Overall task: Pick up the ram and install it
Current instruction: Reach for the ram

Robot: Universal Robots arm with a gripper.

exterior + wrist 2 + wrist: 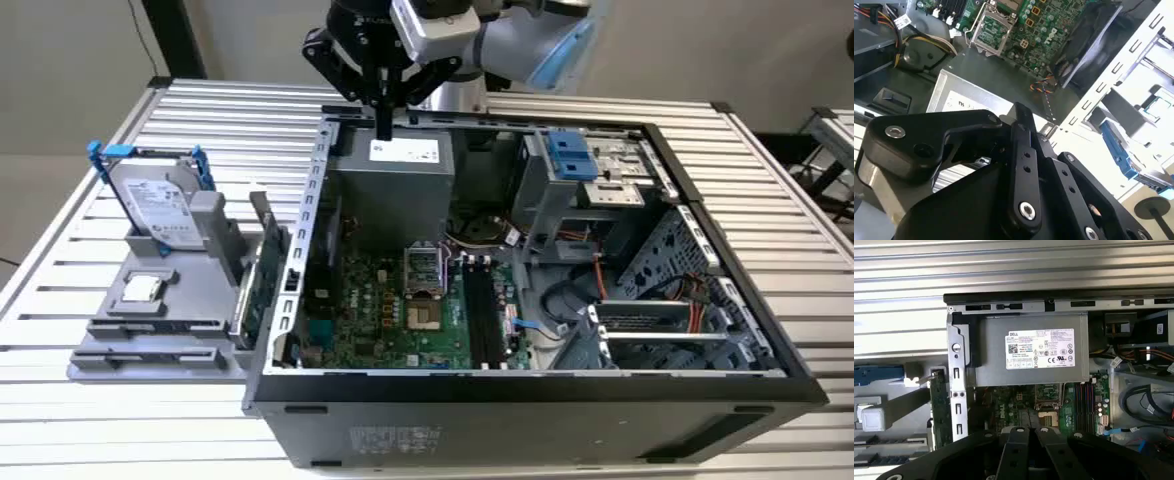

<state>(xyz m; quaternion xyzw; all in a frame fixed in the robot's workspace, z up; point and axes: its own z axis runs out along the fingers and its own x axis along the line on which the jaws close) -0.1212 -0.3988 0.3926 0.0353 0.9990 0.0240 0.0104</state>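
Observation:
The ram (884,460) is a thin stick in the grey holder (114,355) outside the open computer case, on the exterior view's left. My gripper (384,132) hangs above the case's back edge, over the grey power supply (394,185), far from the ram. Its black fingers (1018,437) are shut together with nothing between them. The black memory slots (481,320) lie on the green motherboard (380,320), deep in the case; in the first wrist view the slots (1081,405) show beside the processor socket (1046,417).
A silver hard drive in a blue frame (160,205) stands at the back of the holder. A green expansion card (267,270) stands upright between the holder and the case wall (310,230). Drive cages and cables (627,300) fill the case on the exterior view's right. A slatted table (787,220) surrounds everything.

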